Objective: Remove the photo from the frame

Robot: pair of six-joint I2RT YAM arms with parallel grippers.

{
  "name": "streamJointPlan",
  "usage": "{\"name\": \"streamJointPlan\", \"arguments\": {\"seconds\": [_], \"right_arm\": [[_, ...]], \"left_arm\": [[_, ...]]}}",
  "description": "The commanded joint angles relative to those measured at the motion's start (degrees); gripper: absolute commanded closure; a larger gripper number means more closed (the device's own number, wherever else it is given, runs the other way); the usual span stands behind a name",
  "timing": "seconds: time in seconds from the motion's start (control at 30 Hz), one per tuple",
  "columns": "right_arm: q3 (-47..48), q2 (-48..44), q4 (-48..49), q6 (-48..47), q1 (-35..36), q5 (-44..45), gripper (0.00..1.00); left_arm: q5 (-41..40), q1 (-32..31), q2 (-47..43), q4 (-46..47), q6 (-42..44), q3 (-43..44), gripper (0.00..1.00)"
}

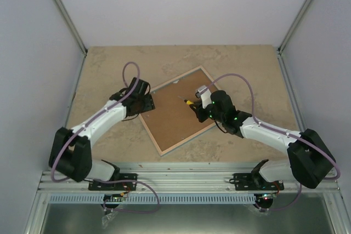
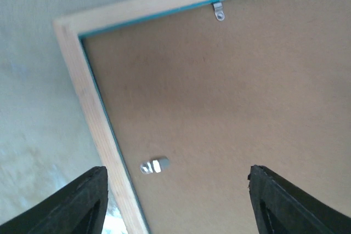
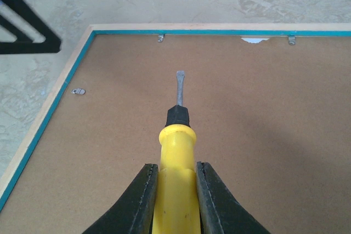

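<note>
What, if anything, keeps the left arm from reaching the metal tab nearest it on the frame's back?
Probably nothing, so yes: the left end effector hovers open above the frame, and the tab lies uncovered just ahead of its spread fingers.

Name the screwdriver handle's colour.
The screwdriver handle is yellow, clearest in the right wrist view.
</note>
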Motion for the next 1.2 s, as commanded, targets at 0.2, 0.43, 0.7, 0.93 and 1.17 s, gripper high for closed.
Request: {"name": "streamJointPlan", "arguments": {"seconds": [0.2, 0.43, 0.7, 0.93, 1.17], "right_arm": [[-1.3, -3.2, 0.9, -0.5, -0.3, -0.9, 1.0], [-1.6, -4.3, -0.2, -0.6, -0.3, -0.5, 0.99], [-1.9, -5.0, -0.9, -0.6, -0.3, -0.2, 1.0], [-1.6, -5.0, -1.4, -0.6, -0.3, -0.1, 1.0], [-1.7, -5.1, -1.3, -0.5, -0.3, -0.1, 1.0]], "left_arm": [[-0.4, 7.1, 14.8, 0.9, 23.3, 10.9, 0.21], [5.5, 8.5, 24.4, 0.7, 29.4, 18.1, 0.2], [9.8, 10.6, 30.7, -0.8, 31.2, 23.3, 0.24], [11.4, 10.9, 33.8, -2.2, 31.4, 25.4, 0.32], [12.1, 10.9, 34.0, -3.5, 30.8, 25.1, 0.43]]}}
